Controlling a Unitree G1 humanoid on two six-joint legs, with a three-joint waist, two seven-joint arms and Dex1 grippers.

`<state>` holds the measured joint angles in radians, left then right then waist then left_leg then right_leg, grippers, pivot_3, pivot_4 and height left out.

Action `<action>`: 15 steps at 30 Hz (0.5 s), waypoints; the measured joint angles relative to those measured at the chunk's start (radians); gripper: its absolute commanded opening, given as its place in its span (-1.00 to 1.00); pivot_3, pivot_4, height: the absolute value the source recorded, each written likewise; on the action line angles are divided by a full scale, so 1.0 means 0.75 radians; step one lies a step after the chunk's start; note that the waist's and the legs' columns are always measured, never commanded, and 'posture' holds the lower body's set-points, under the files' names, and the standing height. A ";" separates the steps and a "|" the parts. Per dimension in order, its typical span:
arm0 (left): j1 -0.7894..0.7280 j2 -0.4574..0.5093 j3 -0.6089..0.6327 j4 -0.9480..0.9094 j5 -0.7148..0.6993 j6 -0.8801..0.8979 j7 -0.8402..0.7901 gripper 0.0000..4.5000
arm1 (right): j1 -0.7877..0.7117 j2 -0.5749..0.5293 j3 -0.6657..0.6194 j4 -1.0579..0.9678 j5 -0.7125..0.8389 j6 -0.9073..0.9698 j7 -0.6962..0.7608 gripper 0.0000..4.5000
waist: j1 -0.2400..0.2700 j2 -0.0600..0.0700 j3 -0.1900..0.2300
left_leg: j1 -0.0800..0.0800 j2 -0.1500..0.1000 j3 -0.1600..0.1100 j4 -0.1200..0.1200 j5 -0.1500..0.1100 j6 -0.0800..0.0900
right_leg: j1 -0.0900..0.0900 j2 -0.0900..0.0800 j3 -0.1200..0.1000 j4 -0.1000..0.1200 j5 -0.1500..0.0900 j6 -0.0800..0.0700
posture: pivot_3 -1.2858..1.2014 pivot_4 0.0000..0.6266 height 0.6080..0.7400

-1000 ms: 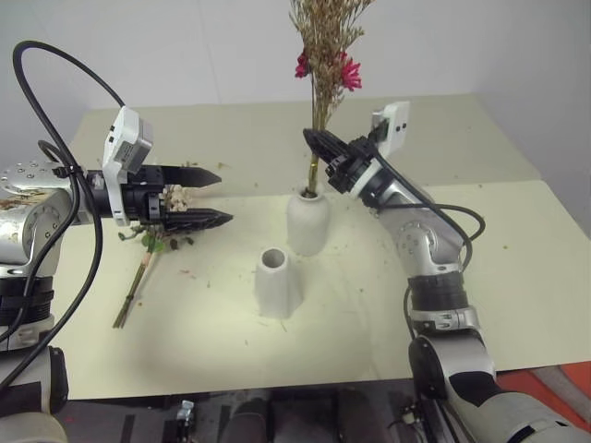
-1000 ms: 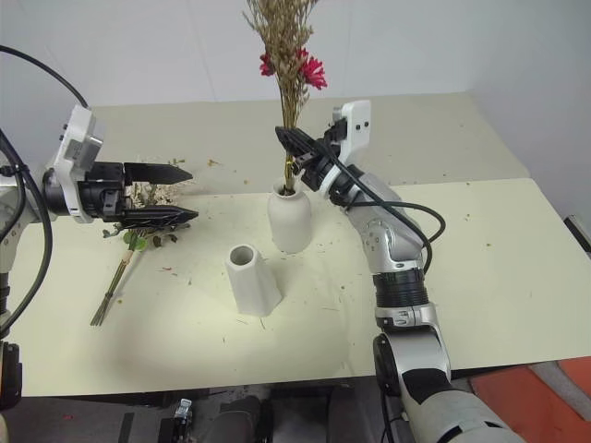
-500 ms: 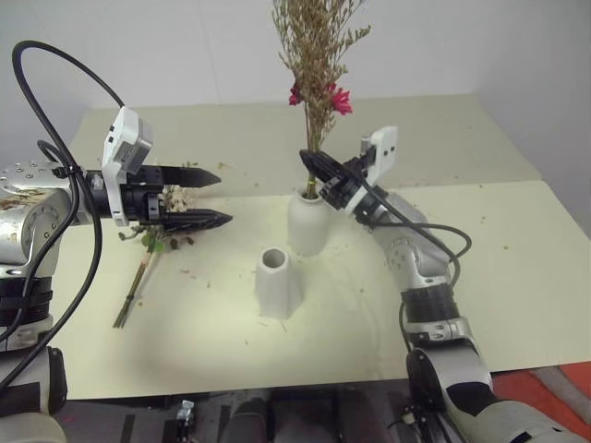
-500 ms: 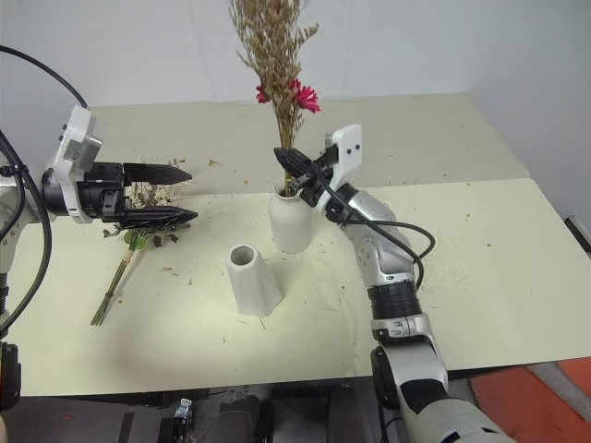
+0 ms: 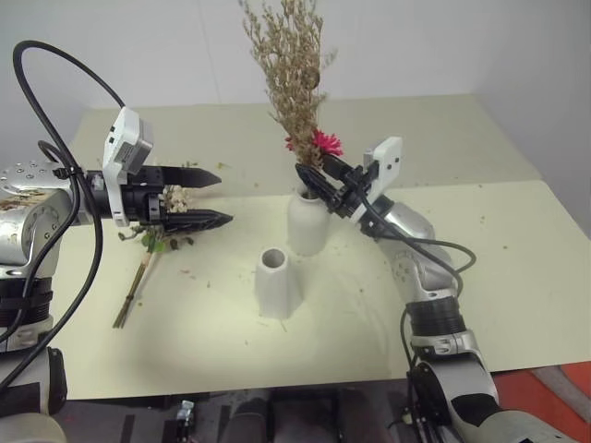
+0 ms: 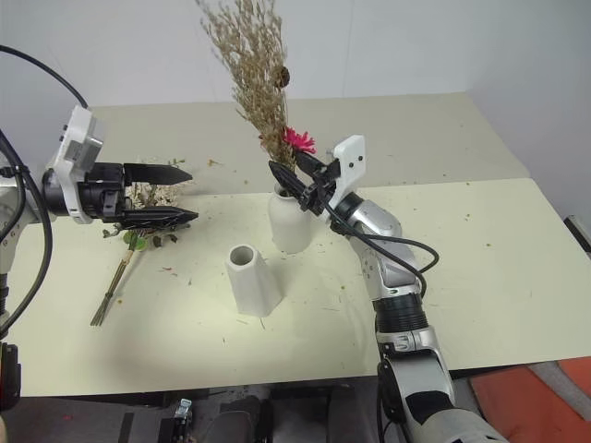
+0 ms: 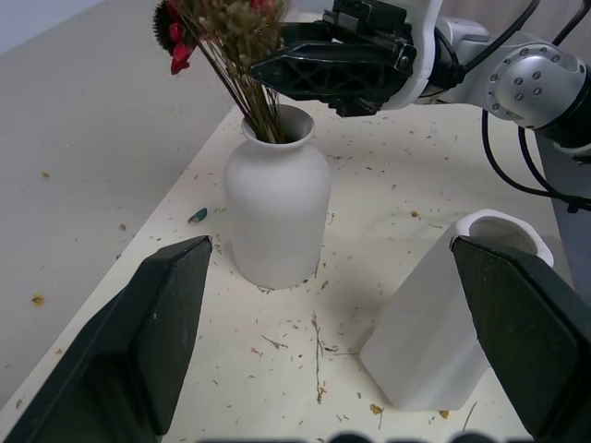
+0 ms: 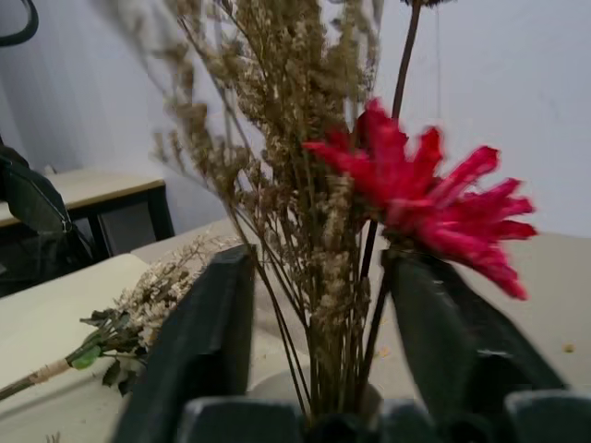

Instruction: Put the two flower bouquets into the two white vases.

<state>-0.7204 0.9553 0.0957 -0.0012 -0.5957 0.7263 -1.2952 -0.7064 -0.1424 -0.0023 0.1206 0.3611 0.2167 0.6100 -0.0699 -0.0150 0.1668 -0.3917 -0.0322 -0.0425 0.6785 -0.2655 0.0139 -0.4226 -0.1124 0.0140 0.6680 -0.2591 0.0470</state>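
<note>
So the tan grass bouquet (image 5: 294,74) with the magenta daisy sits in the rounded vase (image 5: 307,221) mid-table, stems down the neck; half done. The cream bouquet (image 5: 148,249) lies flat near the table's left edge, and the tapered vase (image 5: 277,281), closer to the front edge, stands empty. The right gripper (image 5: 316,175) has gone from clamped on the stems to parted, fingers either side of them at the neck, gripping nothing; the bunch now leans left. The left gripper (image 5: 211,196) hangs wide open over the cream bouquet, unmoved.
</note>
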 measured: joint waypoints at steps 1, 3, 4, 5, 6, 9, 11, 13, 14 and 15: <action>0.008 0.000 0.004 -0.005 -0.001 0.001 0.004 1.00 | 0.008 -0.008 0.000 -0.017 0.000 0.001 0.001 0.74 | 0.000 0.000 0.000 | 0.000 0.000 0.000 0.000 0.000 0.000 | 0.000 0.000 0.000 0.000 0.000 0.000 | 0.03 -0.52 1.00; 0.026 0.000 0.006 -0.008 -0.003 0.008 0.015 1.00 | 0.017 -0.039 0.000 -0.059 0.001 0.003 0.009 0.99 | 0.001 0.000 0.000 | 0.000 0.000 0.000 0.000 0.000 0.000 | 0.000 0.000 0.000 0.000 0.000 0.000 | 0.03 -0.52 1.00; 0.033 0.000 0.010 -0.012 -0.005 0.016 0.023 1.00 | 0.023 -0.056 0.000 -0.083 0.001 0.006 0.017 0.99 | 0.002 0.000 0.000 | 0.000 0.000 0.000 0.000 0.000 0.000 | 0.000 0.000 0.000 -0.001 0.000 0.000 | 0.03 -0.52 1.00; 0.044 0.000 0.022 -0.017 -0.014 0.023 0.031 1.00 | 0.034 -0.083 0.001 -0.112 0.003 0.008 0.029 0.99 | 0.003 0.000 0.000 | 0.000 0.000 0.000 0.000 0.000 0.000 | 0.001 0.000 0.000 -0.001 0.000 0.000 | 0.03 -0.52 1.00; 0.053 0.000 0.036 -0.021 -0.021 0.028 0.040 1.00 | 0.044 -0.106 0.000 -0.133 0.006 0.013 0.041 0.99 | 0.003 0.000 0.000 | 0.000 0.000 0.000 0.000 0.000 0.000 | 0.001 0.000 0.000 -0.001 0.000 0.000 | 0.03 -0.52 1.00; 0.111 0.006 0.103 -0.056 -0.048 0.061 0.083 1.00 | 0.093 -0.228 -0.003 -0.194 0.023 0.072 0.115 0.99 | 0.005 0.000 0.000 | 0.000 0.000 0.000 0.000 -0.001 0.001 | 0.001 0.000 0.000 -0.002 0.000 0.000 | 0.03 -0.52 1.00; 0.194 0.034 0.167 -0.091 -0.070 0.097 0.118 1.00 | 0.132 -0.341 -0.028 -0.232 0.066 0.134 0.187 0.99 | 0.004 0.000 0.000 | 0.000 0.001 0.000 0.000 -0.001 0.001 | 0.001 0.000 0.000 -0.003 0.000 0.000 | 0.03 -0.52 1.00; 0.272 0.053 0.219 -0.125 -0.091 0.127 0.141 1.00 | 0.161 -0.439 -0.044 -0.265 0.095 0.174 0.257 0.99 | 0.005 0.000 0.000 | 0.000 0.001 0.000 0.000 -0.001 0.002 | 0.001 0.000 0.000 -0.004 0.000 0.000 | 0.03 -0.52 1.00; 0.321 0.060 0.251 -0.144 -0.101 0.145 0.152 1.00 | 0.176 -0.489 -0.055 -0.289 0.122 0.203 0.301 0.99 | 0.006 0.000 0.000 | 0.000 0.002 0.000 0.000 -0.001 0.002 | 0.002 0.001 0.000 -0.005 0.000 0.000 | 0.03 -0.52 1.00; 0.356 0.070 0.271 -0.156 -0.101 0.158 0.162 1.00 | 0.186 -0.522 -0.060 -0.315 0.133 0.221 0.334 0.99 | 0.006 0.000 0.000 | 0.000 0.002 0.000 0.000 -0.001 0.002 | 0.002 0.001 0.000 -0.005 0.000 0.000 | 0.03 -0.52 1.00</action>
<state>-0.4536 1.0075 0.2986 -0.1183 -0.6716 0.8448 -1.1739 -0.5669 -0.5342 -0.0473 -0.1159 0.4608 0.3822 0.8607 -0.0652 -0.0153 0.1669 -0.3917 -0.0306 -0.0421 0.6784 -0.2663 0.0153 -0.4215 -0.1118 0.0142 0.6644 -0.2591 0.0470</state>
